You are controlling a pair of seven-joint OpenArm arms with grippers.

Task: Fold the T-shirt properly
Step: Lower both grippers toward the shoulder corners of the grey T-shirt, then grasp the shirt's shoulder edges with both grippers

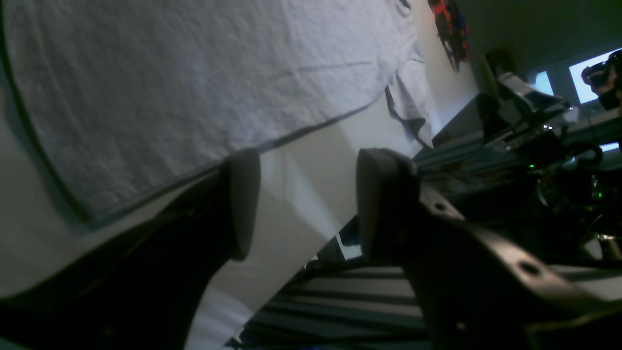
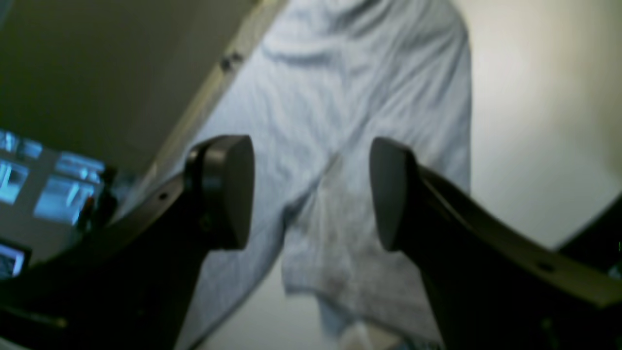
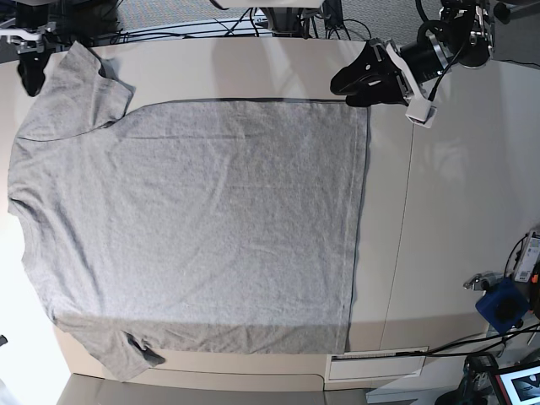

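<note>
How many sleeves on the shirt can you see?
2. One sleeve lies at the top left corner of the T-shirt; the other sleeve lies at the bottom left, near the table's front edge.

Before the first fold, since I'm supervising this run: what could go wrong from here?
The T-shirt lies flat, but one sleeve hangs past the table edge and may drag. The other sleeve is creased, so folding could lock wrinkles in. Both the left gripper and right gripper are open and empty, so either could grab too little cloth.

Base view is bright and sharp, evenly lit from overhead, edges bowed by the wide lens. Both wrist views run dim and bluish; the right wrist view is soft, blurred throughout.
</note>
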